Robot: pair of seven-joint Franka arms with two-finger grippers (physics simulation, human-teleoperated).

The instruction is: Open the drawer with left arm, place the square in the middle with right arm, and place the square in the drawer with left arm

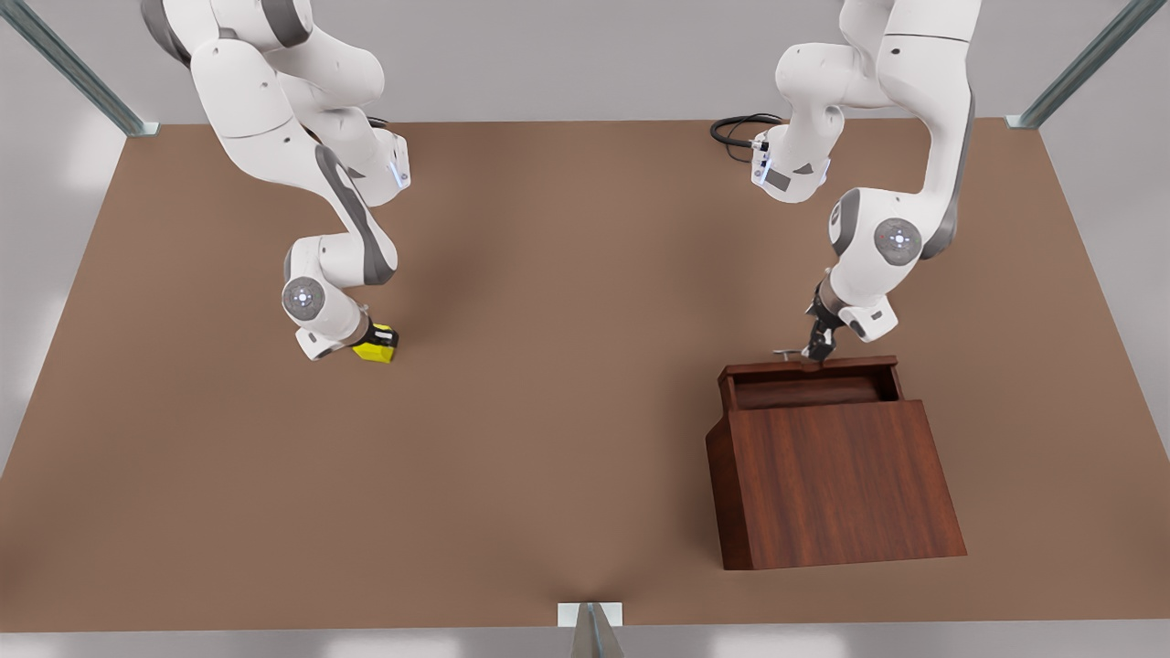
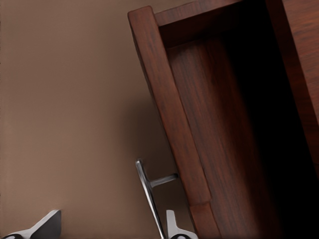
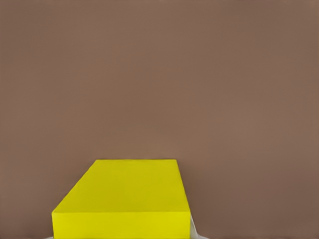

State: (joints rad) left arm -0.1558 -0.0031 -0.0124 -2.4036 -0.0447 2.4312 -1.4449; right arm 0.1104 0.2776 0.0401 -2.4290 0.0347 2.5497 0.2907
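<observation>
The drawer [image 1: 806, 390] stands pulled partway out of the mahogany cabinet [image 1: 836, 484] on the front view's right, its inside bare. Its silver handle [image 2: 149, 191] lies between the spread fingers of my left gripper [image 2: 109, 228], close to one fingertip [image 2: 172, 225]. The gripper [image 1: 816, 347] is open at the drawer's front. On the front view's left, the yellow square [image 1: 375, 346] sits low at the tabletop in my right gripper [image 1: 377, 342], which is shut on it. The square [image 3: 124, 199] lies close under the right wrist camera.
The brown tabletop [image 1: 567, 366] stretches bare between the two arms. A black cable [image 1: 736, 132] loops at the far edge. Metal frame posts [image 1: 128, 119] stand at the far corners.
</observation>
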